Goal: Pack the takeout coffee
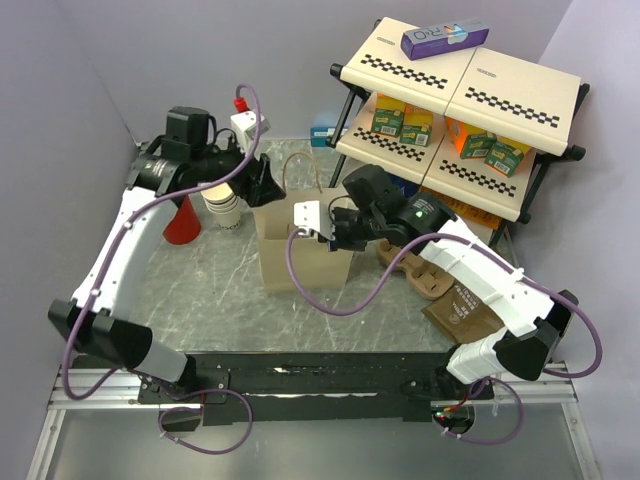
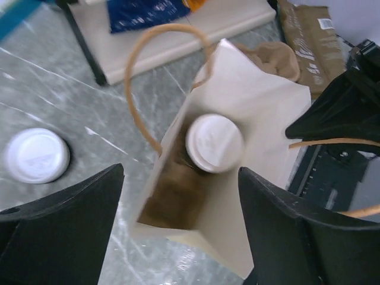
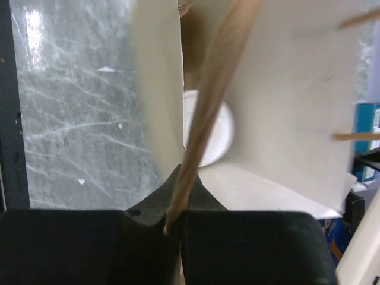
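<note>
A tan kraft paper bag [image 1: 300,255] stands upright on the grey, marble-veined tabletop [image 1: 200,290], its mouth open to a rough rectangle. The takeout coffee [image 2: 214,142] sits upright inside at the bottom, its round white plastic lid, smooth and slightly domed, facing up between the creased brown walls. The left pincer [image 2: 181,178] hangs above the bag mouth, its matte black wedge-shaped fingers [image 2: 65,231] spread wide with nothing between them. The right pincer [image 3: 178,184] is pressed together on one thin, twisted paper handle [image 3: 208,107] at the bag's right side. The other handle [image 2: 136,77] arcs free as a loop.
</note>
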`<move>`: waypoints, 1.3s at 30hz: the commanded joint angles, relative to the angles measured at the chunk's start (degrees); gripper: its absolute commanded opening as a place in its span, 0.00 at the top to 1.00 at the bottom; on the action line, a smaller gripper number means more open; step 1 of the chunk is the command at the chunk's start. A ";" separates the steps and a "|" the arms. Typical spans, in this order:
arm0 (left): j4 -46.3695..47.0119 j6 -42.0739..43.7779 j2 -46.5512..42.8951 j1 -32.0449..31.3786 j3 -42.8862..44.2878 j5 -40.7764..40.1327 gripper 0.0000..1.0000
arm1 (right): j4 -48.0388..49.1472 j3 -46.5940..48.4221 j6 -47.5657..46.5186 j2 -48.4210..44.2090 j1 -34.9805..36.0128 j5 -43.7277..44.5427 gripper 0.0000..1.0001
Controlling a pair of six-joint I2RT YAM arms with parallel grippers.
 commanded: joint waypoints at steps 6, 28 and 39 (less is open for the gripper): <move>1.87 3.60 -6.28 1.39 0.23 -12.73 0.13 | 0.32 2.55 0.65 -1.18 1.22 -1.33 1.00; -9.63 3.95 0.39 23.88 10.85 -24.60 0.15 | 2.17 -0.44 -4.00 -12.78 0.52 1.92 0.31; -27.40 12.57 2.77 26.62 8.33 -25.56 0.18 | 11.65 -3.87 8.20 -16.31 -10.29 2.89 0.25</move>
